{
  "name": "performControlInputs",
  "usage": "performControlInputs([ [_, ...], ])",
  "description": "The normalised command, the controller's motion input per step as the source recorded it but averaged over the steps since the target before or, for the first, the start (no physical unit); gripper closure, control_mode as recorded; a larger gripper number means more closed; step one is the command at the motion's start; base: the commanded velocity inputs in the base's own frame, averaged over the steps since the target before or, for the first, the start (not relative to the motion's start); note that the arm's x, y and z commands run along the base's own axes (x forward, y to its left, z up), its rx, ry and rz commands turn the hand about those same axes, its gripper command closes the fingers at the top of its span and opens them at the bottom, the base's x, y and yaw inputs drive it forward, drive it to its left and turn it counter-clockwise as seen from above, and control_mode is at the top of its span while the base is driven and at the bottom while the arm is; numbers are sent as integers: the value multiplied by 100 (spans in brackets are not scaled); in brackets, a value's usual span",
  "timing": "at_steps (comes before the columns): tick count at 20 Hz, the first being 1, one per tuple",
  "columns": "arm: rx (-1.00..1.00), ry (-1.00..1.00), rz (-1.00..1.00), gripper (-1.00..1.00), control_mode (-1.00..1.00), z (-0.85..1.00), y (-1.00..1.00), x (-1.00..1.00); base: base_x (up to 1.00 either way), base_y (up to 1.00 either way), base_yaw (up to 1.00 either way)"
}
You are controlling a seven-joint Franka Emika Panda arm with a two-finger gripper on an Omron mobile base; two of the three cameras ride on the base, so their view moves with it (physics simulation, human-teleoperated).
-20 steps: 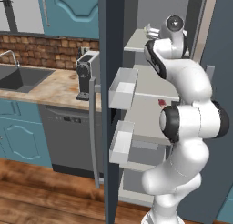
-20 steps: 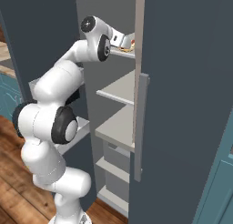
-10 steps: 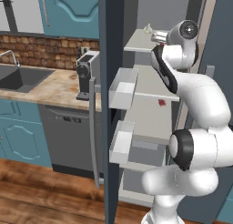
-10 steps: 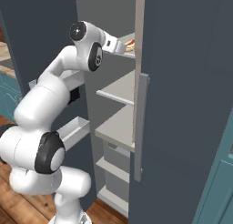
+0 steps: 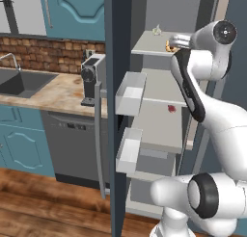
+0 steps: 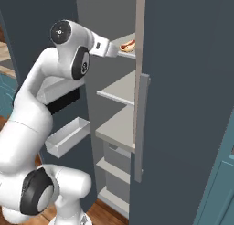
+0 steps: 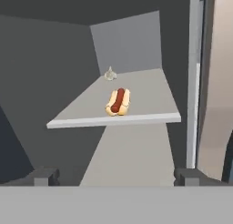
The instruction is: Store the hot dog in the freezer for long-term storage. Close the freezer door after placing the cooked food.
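Resting on shelf (image 7: 136,116): hot dog (image 7: 118,101), pincer (image 7: 116,175) spread.

Matt slate-grey freezer door (image 5: 118,111) with brushed-metal handle (image 5: 100,139); smooth pale shelves (image 7: 136,104); glossy-bunned hot dog (image 7: 118,101); speckled stone bench (image 5: 53,92), plank wood floor (image 5: 43,202)

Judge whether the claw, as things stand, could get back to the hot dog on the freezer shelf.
Probably yes. The hot dog lies near the front edge of the upper shelf, the claw is open and faces it with nothing between, and the freezer door stands open.
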Motion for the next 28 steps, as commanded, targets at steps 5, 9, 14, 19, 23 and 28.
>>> performControlInputs([
  [5,-2,15,0,-100,-100,16,27,-86,0,0,0],
  [9,-3,20,0,-100,-100,23,31,-78,0,0,0],
  [14,0,31,3,-100,-100,5,17,-57,0,0,0],
  [19,0,29,4,-100,-100,-12,1,-56,0,0,0],
  [23,0,26,3,-100,-100,-30,0,-73,0,0,0],
  [28,0,24,3,-100,-100,-33,0,-76,0,0,0],
])
